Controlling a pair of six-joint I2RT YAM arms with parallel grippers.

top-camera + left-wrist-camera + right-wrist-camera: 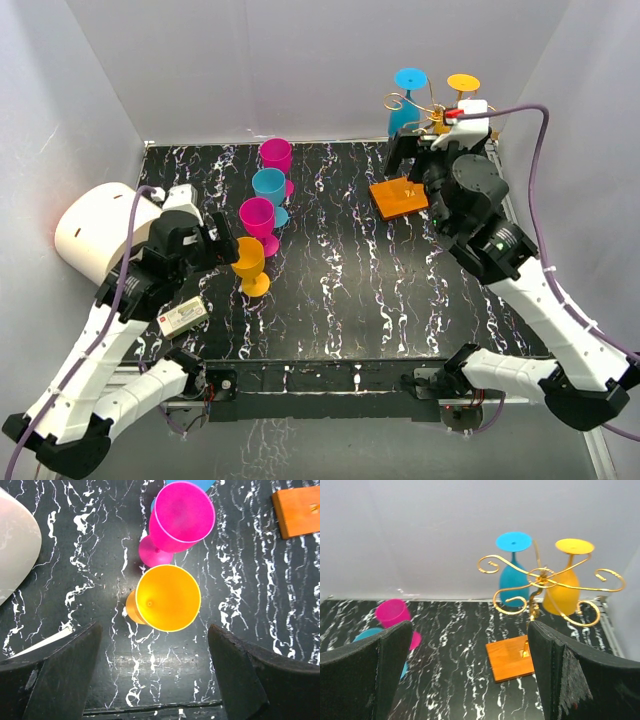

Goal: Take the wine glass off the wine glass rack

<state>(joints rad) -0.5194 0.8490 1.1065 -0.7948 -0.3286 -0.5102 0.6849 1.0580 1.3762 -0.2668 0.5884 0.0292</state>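
The wine glass rack (428, 108) stands at the back right: gold curled wire arms (545, 575) on a slim post over an orange base (512, 657). A blue wine glass (514, 575) and a yellow wine glass (562, 587) hang upside down from its arms, also showing from above as blue (408, 100) and yellow (462, 84). My right gripper (470, 675) is open and empty, just in front of the base (399, 197), about level with the glasses. My left gripper (155, 675) is open and empty, above and just left of an orange glass (167, 597) standing on the table.
Several glasses stand upright in a row at centre left: orange (250, 265), pink (257, 218), blue (270, 188), pink (276, 158). A white rounded object (95, 230) and a small white box (183, 316) lie at the left. Grey walls close in behind the rack.
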